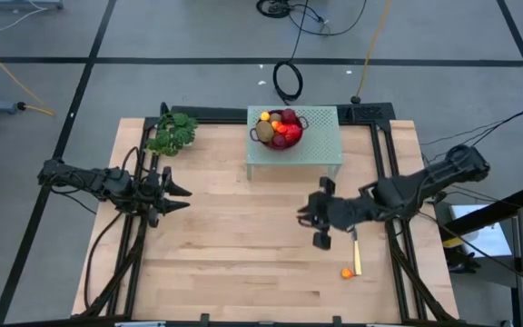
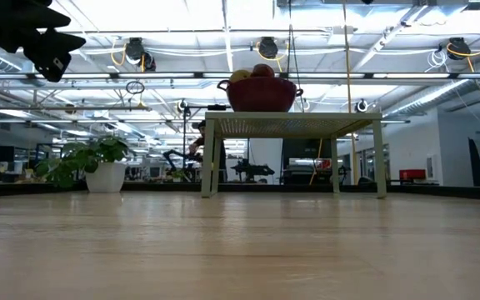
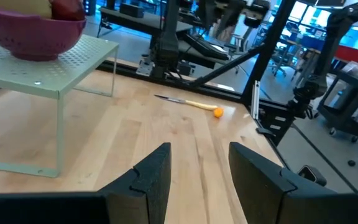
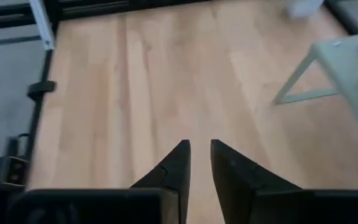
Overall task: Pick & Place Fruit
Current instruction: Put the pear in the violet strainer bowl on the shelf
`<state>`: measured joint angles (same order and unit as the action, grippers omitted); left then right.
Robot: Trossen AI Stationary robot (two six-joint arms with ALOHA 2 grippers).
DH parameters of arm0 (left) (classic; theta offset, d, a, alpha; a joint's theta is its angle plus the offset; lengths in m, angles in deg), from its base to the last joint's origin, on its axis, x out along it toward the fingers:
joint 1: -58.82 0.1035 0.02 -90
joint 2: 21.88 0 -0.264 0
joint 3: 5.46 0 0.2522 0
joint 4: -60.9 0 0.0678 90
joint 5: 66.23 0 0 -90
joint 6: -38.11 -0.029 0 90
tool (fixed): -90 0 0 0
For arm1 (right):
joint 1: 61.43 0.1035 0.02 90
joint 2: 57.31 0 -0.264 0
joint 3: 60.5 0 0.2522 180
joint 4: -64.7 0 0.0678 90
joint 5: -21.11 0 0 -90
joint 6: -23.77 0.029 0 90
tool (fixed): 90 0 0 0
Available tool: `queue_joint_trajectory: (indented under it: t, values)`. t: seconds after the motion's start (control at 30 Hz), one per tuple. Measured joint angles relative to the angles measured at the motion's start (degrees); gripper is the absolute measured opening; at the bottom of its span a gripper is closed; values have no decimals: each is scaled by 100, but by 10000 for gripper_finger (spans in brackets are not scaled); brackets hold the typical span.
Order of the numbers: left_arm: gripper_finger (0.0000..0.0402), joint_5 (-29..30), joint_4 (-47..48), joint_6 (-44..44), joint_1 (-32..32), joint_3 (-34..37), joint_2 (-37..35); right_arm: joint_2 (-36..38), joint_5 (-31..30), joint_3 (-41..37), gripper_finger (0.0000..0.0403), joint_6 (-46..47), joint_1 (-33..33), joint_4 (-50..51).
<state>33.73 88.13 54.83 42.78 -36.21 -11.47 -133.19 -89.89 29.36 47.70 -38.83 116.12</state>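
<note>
The tabletop [image 1: 243,245] lay almost bare, a pale wooden field between the two arms, which suggested the sorting was nearly finished. Toward its far edge stood a small green stand [image 1: 325,145], and on it a dark red bowl [image 1: 278,141] — raised, it seemed, so the collected pieces sat apart from the working area. The fruit [image 1: 280,127] was heaped inside: a yellow piece, a brown-green kiwi-like one, several red and orange ones, all touching and piled above the rim. A leafy sprig [image 1: 172,134] sat in a pot at the far left corner, well apart from the bowl and not part of the job. The left pincer [image 1: 178,196] hovered over the left half with its fingers spread and nothing between them, pointing across toward the right side, probably waiting. The right pincer [image 1: 320,218] hung above the middle-right, fingers parted only a little and empty, its wrist view showing bare wood beneath. Near the front right lay a knife [image 1: 356,254] with a yellow handle, and just beside its handle end one tiny orange fruit [image 1: 346,272] — the last piece visibly outside the bowl, closest to the right arm, so likely that arm's next pick.
</note>
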Motion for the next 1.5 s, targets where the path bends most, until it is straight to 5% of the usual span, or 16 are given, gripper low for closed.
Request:
queue_joint_trajectory:
  t: [0.33, 0.8, 1.0, 1.2, 1.5]
  values:
    - [161, 57, 1, -6, 1, 0, 2, -665, 60, 2, 26, 761, 694, 45]
    - [161, 59, -2, 58, -2, 0, 2, -870, 2614, 2, 7, 1065, 1308, 1479]
    - [161, 59, -4, 61, 0, 0, 2, -870, 2863, 2, 10, 1679, 1809, 2184]
    - [161, 61, -4, 75, -1, 0, 2, -870, 2859, 2, 60, 2010, 2161, 2243]
    - [161, 63, -8, 73, 0, 0, 2, -865, 2843, -293, 190, 2425, 2440, 2328]
